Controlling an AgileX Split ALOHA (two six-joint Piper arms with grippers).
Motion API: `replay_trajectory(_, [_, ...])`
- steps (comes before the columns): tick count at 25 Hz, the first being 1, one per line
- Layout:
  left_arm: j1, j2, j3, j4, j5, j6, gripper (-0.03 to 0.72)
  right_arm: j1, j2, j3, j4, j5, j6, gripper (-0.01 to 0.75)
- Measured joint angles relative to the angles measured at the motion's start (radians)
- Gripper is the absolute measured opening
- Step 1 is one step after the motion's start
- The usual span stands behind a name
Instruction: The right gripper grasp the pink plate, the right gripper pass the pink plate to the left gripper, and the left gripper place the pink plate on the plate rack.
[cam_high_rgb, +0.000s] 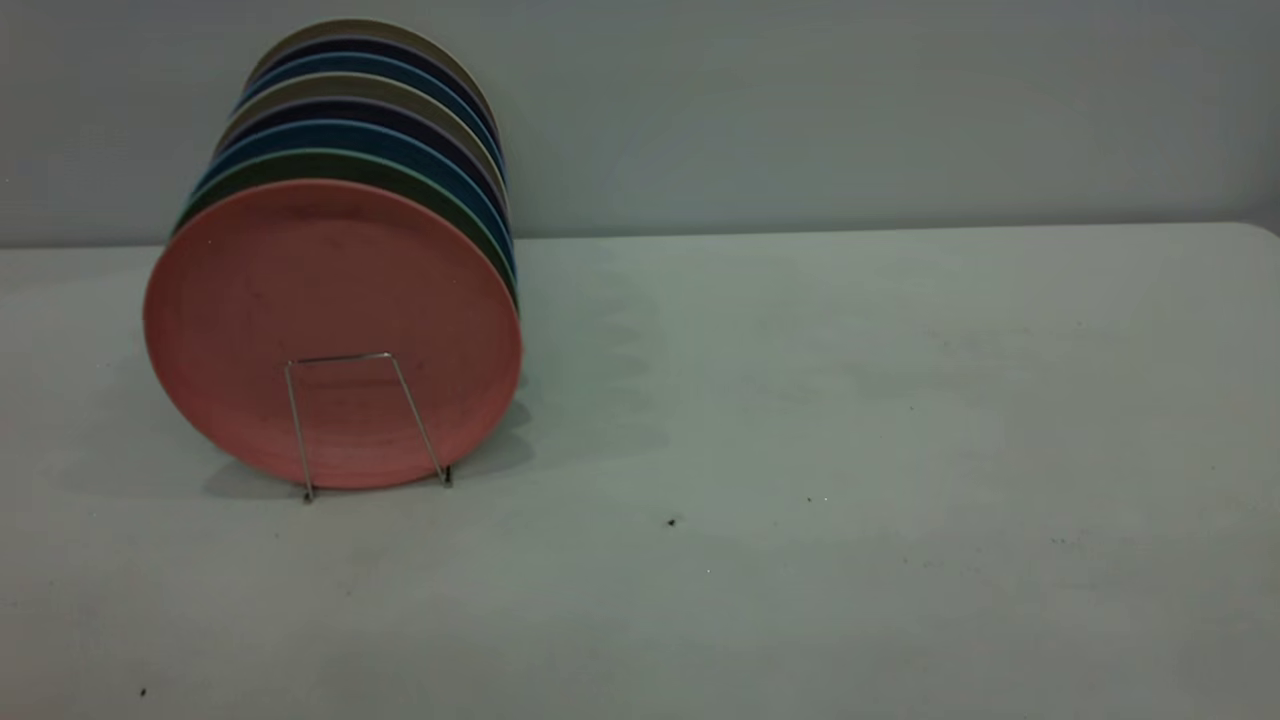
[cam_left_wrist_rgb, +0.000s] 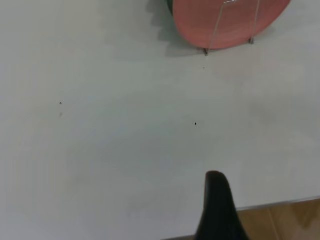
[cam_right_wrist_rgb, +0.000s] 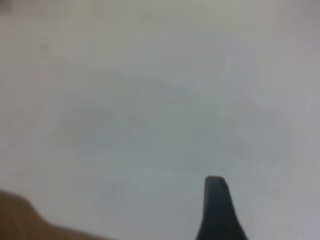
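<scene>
1 pink plate stood upright at front of plate rack, 7 plates behind. Counter. Left claw, right claw: open and empty.

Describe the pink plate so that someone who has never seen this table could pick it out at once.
On the pale grey table, a row of upright plates stands at the left. The round salmon-pink plastic plate is the frontmost, behind a thin silver wire rack loop. It is the only pink one; the plate behind it is green.
</scene>
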Motion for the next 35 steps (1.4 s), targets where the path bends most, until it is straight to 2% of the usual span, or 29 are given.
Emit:
replay_trajectory(4, [0.029,0.000,0.000,0.000,0.000,0.000,0.541,-0.009,-0.029,0.000,0.000,0.001,0.000,0.512])
replay_trajectory(35, [0.028,0.000,0.000,0.000,0.000,0.000,0.541,-0.011,-0.029,0.000,0.000,0.002,0.001,0.512])
